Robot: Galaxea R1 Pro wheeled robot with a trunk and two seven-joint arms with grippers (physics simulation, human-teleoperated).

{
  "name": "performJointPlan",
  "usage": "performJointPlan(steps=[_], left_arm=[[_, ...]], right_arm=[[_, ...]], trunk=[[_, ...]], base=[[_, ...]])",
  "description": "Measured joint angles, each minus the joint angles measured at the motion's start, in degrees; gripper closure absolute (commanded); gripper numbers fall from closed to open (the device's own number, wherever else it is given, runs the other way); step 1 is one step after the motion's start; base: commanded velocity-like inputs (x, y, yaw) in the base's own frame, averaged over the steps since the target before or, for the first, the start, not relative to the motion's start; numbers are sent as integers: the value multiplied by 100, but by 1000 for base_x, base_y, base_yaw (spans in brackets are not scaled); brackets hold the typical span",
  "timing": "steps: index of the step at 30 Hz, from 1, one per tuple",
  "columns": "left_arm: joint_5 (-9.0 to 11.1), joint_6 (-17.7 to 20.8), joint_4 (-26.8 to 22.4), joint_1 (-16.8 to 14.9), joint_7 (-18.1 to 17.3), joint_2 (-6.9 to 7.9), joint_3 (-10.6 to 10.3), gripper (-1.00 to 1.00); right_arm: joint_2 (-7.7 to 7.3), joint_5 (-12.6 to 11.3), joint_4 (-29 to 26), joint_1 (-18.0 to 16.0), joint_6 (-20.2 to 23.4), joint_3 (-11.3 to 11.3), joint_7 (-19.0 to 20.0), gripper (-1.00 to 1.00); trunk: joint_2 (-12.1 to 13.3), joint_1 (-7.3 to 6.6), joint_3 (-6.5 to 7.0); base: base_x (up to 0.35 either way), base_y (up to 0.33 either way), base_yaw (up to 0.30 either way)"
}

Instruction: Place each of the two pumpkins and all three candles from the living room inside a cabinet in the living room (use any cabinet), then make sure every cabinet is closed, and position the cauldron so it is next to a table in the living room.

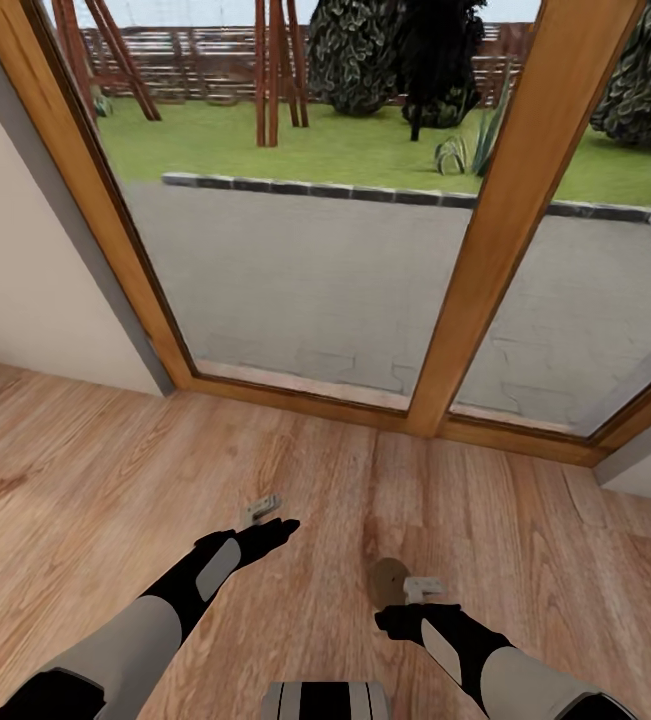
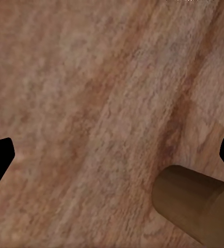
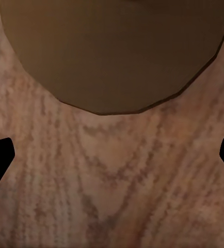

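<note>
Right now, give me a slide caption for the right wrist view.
Open right gripper above plank floor, a brown candle just ahead.

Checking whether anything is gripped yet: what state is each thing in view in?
candle: loose on the floor, ungripped; upright or tipped, cannot tell.
left end effector: open, empty.
right end effector: open, empty, beside the candle.

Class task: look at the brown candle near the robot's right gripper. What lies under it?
The candle lies on the light wood plank floor, just ahead of the right gripper. Planks show all round it; the patch directly beneath is covered.
</note>
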Motion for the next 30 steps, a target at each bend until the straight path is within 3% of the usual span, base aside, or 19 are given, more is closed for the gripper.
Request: performJointPlan(steps=[19, 30], left_arm=[[-5, -1, 1, 0, 5, -3, 0, -100], [-4, -9, 1, 0, 11, -3, 0, -100]], right_arm=[[0, -1, -1, 0, 0, -9, 5, -100], [0, 0, -1, 0, 0, -9, 6, -100]], trunk=[[0, 0, -2], [0, 0, -2]], base=[[0, 0, 4], [116, 0, 0]])
